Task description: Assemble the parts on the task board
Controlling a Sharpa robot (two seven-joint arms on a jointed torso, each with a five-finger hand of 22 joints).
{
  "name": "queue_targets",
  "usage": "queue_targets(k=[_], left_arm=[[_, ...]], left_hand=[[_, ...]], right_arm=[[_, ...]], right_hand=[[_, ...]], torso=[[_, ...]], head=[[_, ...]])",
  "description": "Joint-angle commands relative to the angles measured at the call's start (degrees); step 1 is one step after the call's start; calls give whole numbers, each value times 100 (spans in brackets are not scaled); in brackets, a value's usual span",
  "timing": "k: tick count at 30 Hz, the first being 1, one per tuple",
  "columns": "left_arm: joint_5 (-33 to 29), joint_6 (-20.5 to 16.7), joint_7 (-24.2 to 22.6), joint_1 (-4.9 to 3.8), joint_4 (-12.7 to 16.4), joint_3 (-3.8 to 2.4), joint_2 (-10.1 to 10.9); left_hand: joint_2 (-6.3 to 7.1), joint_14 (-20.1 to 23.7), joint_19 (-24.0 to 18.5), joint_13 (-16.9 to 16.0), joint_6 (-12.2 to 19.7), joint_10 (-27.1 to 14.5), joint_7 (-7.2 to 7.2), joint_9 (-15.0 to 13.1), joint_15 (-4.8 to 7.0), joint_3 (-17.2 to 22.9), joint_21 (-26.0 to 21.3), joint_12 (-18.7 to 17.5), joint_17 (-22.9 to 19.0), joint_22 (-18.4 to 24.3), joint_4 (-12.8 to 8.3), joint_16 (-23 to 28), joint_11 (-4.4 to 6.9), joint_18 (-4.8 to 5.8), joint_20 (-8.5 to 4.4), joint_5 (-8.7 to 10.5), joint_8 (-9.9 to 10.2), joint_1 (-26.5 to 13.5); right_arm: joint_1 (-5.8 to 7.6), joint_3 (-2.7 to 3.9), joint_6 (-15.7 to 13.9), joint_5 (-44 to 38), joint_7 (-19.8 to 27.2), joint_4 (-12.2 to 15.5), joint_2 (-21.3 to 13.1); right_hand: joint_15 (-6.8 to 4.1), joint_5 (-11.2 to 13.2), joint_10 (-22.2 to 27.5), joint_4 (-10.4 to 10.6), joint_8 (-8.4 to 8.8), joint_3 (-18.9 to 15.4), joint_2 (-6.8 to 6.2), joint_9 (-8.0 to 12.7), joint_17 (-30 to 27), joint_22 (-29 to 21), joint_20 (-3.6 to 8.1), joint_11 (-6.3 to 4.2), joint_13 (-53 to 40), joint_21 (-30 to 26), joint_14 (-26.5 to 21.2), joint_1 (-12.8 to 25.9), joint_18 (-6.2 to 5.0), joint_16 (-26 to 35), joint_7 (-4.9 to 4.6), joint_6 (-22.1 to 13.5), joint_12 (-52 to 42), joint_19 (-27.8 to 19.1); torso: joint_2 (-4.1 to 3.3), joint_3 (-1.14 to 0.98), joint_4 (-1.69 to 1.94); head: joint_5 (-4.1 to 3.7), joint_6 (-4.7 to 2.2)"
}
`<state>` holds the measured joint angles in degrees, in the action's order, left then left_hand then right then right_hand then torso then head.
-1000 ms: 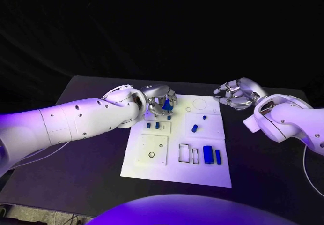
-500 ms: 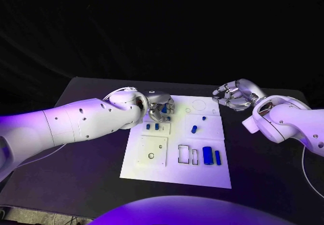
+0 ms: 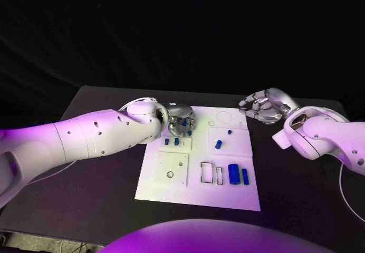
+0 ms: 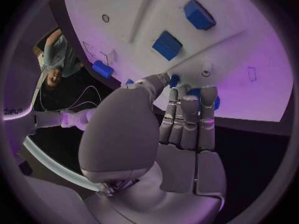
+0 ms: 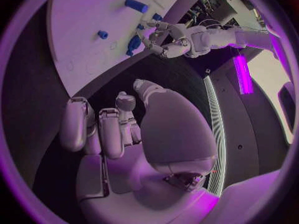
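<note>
Two robot hands: my left robot hand (image 3: 181, 122) is curled over the task board (image 3: 171, 191), fingertips (image 4: 187, 104) still part open round a small blue part (image 4: 175, 79); my right robot hand (image 3: 262, 108) hovers off the board over the bench (image 3: 99, 158), fingers curled in, holding nothing.
Part at my fingertips: sits at the board's far left area, just beyond two upright parts (image 3: 172, 141).
Handling: probably light, stiff and slick; I judge a fingertip pinch on its sides best.

The task board (image 3: 199, 194) is a white rectangular plate that lies flat in the middle of the table, with raised square panels, small round holes and narrow rectangular slots on it. Two blue blocks (image 3: 239, 174) (one wide, one narrow) stand side by side at its right part, a short blue peg (image 3: 219, 144) lies tilted above them, and two small blue pegs (image 3: 172, 141) stand near its left edge.
</note>
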<state>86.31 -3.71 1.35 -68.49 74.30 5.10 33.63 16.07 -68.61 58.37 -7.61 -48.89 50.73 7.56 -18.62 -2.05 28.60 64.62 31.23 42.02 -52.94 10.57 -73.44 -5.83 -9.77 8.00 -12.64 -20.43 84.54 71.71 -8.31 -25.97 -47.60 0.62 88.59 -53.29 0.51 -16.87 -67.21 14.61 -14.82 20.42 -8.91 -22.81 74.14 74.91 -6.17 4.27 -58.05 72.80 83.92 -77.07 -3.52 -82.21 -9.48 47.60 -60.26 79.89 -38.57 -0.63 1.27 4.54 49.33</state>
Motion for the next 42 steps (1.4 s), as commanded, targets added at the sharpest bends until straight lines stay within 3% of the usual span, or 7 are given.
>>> queue_targets(k=[1, 8, 21, 25, 29, 37, 42], left_arm=[[55, 147, 33, 14, -37, -4, -49], [13, 126, 27, 46, -106, -4, -104], [3, 75, 13, 84, -202, -4, -173], [3, -1, 14, 92, -226, -4, -182], [-19, -110, -6, 95, -241, -3, -181], [-192, -369, -128, 97, -163, -11, -97], [-319, -513, -234, 96, -13, -60, 41]], left_hand=[[-52, 21, 1, 16, -62, 77, -6, 22, 16, 88, 50, -37, 7, -58, -19, -62, 6, 88, -19, 26, 27, 43], [-74, -27, 59, 40, -101, 133, -16, 55, 38, 194, 127, -52, 45, -151, -47, -121, 31, 102, -33, 36, 38, 39], [-196, -453, 536, 85, -505, 593, -38, 91, 148, 522, 594, -75, 512, -734, -248, -445, 158, 218, -129, 85, -69, -34], [-272, -758, 821, 82, -676, 838, -14, 74, 198, 656, 834, -95, 985, -1045, -401, -638, 208, 286, -180, 105, -110, -15], [-308, -850, 899, 79, -740, 939, -11, 70, 220, 736, 910, -132, 1088, -1134, -501, -685, 226, 304, -208, 107, -108, -19], [-269, -879, 915, 97, -729, 949, 5, 85, 207, 782, 938, -223, 1086, -1160, -553, -689, 202, 310, -214, 100, -59, -103], [-251, -902, 937, 100, -756, 978, 9, 85, 196, 782, 958, -266, 1103, -1187, -546, -697, 192, 317, -206, 105, -48, -199]], right_arm=[[-4, 1, 7, -8, 46, 4, 6], [-6, 1, -8, -8, 54, 2, 22], [-12, 1, 4, -7, 51, -1, 38], [-13, 1, 2, -7, 51, -2, 39], [-14, 1, 0, -7, 51, -3, 39], [-15, 1, -1, -7, 50, -8, 38], [-20, 1, 1, -7, 48, -14, 32]], right_hand=[[-43, -21, 41, 1, -39, 22, -2, -9, -5, 374, 1, 12, 5, -19, 218, 37, -85, 19, -1, -51, 17, -48], [-45, -29, 46, 3, -45, 31, -3, -9, -9, 362, 2, 12, 27, -38, 218, 41, -88, 24, -1, -54, 37, -56], [-44, -31, 36, 8, -50, 34, 0, -10, -10, 362, 3, 12, 23, -41, 218, 49, -88, 27, -1, -52, 32, -56], [-44, -31, 36, 8, -50, 34, 0, -10, -10, 362, 3, 12, 23, -41, 218, 49, -88, 27, -1, -52, 32, -56], [-44, -31, 36, 8, -50, 34, 0, -10, -10, 362, 3, 12, 23, -41, 218, 49, -88, 27, -1, -52, 32, -56], [-44, -31, 36, 8, -50, 34, 0, -10, -10, 362, 3, 12, 23, -41, 218, 49, -88, 27, -1, -52, 32, -56], [-45, -33, 18, 13, -60, 40, 1, -13, -14, 359, 4, 10, 19, -47, 217, 58, -89, 32, 0, -47, 24, -56]], torso=[[3, -4, -1], [4, -4, 2], [10, -1, 4], [11, -1, 3], [12, -1, 10], [13, 3, 9], [20, 4, 18]], head=[[-8, 23], [-33, 34], [-46, 59], [-44, 58], [-52, 54], [-50, 39], [-65, 18]])
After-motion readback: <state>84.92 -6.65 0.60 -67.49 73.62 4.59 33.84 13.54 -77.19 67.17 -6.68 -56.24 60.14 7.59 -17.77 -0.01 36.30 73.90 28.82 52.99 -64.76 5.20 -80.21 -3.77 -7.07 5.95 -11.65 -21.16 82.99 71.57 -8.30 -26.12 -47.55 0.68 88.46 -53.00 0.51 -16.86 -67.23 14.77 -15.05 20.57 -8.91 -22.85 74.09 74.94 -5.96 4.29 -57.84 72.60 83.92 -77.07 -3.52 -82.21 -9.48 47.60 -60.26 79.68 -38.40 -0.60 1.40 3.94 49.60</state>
